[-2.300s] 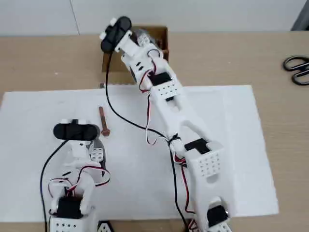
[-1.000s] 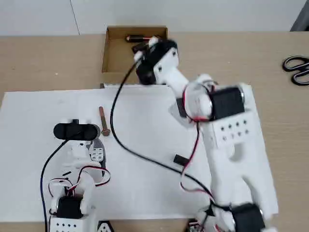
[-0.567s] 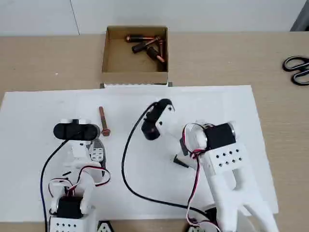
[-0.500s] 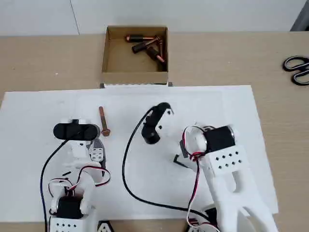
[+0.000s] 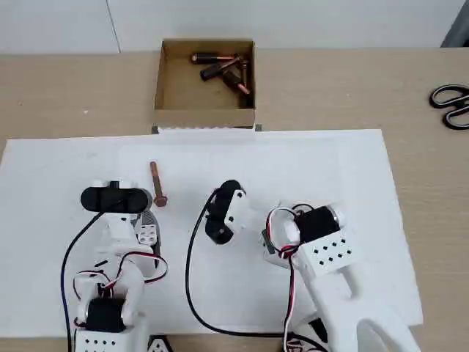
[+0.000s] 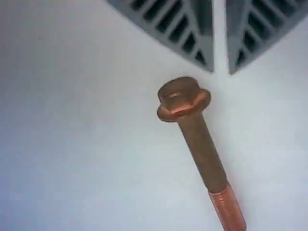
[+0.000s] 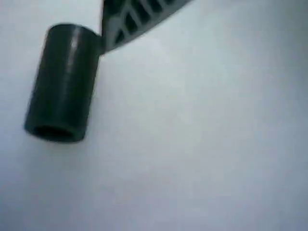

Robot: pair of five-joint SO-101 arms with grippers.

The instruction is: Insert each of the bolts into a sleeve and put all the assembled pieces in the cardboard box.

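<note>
A copper-coloured bolt [image 6: 192,130] lies flat on the white sheet [image 5: 352,183]. Its hexagonal head sits just beyond the tips of the left gripper [image 6: 220,60], close to them but not touching. Its threaded end points away, toward the far side of the table [image 5: 73,88]. The left gripper holds nothing, and its 2 fingers are drawn almost together with a thin slit between them.

Near the middle of the sheet, the right gripper [image 7: 113,36] hangs low over 1 dark sleeve [image 7: 62,84] lying on its side. The gripper's grey edge touches 1 end of the sleeve, and the open bore at the other end faces away from it. Whether this gripper is spread or closed cannot be told.

Beyond the sheet's far edge stands the cardboard box [image 5: 157,81], with several assembled pieces [image 5: 223,66] heaped toward its far right corner. Black scissors [image 5: 448,103] lie on the bare table, well apart from the arms.
</note>
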